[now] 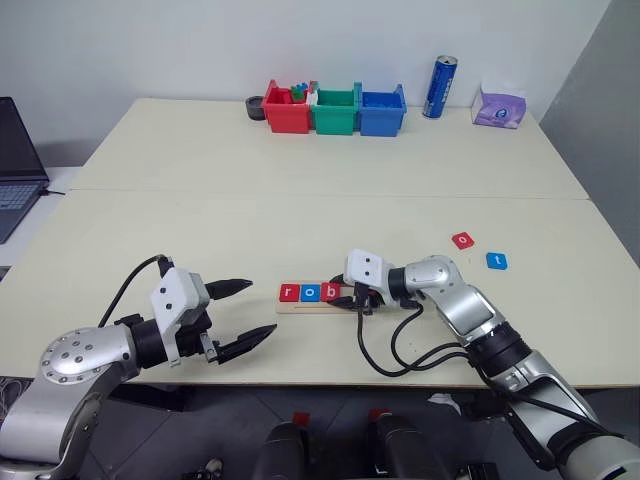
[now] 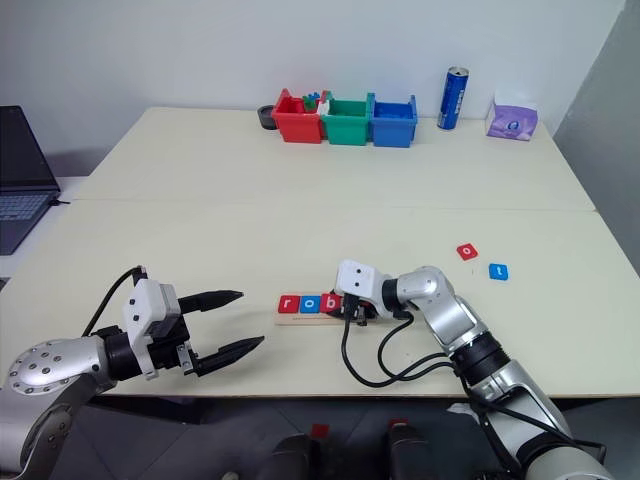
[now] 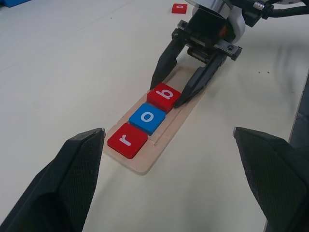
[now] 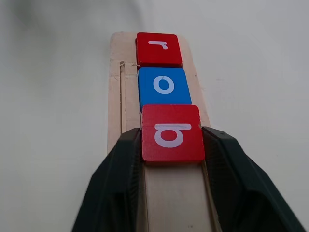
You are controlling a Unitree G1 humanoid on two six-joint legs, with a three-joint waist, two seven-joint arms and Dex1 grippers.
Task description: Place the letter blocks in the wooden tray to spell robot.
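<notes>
Wooden tray (image 1: 322, 305): near counter (image 1: 300, 215) edge, centre.
Tiles r, o, b (image 3: 164, 96): seated at tray's left end.
Right claw (image 3: 182, 87): fingers flanking b, grip uncertain.
Left claw (image 1: 246, 316): spread wide, empty.
Loose red tile (image 1: 464, 240), blue tile (image 1: 497, 260): far right.

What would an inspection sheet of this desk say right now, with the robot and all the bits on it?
Surface: pale table, two tops joined at a seam.
Job's things: wooden tray holds red r, blue o, red b; a red tile and a blue tile lie loose on the table.
Clutter: red, green and blue bins, blue can, tissue pack.
End effectors: left end effector open, holding nothing; right end effector flanks the b, grip unclear.
Cables: black loops off the right wrist.
Surroundings: laptop, white wall.
</notes>
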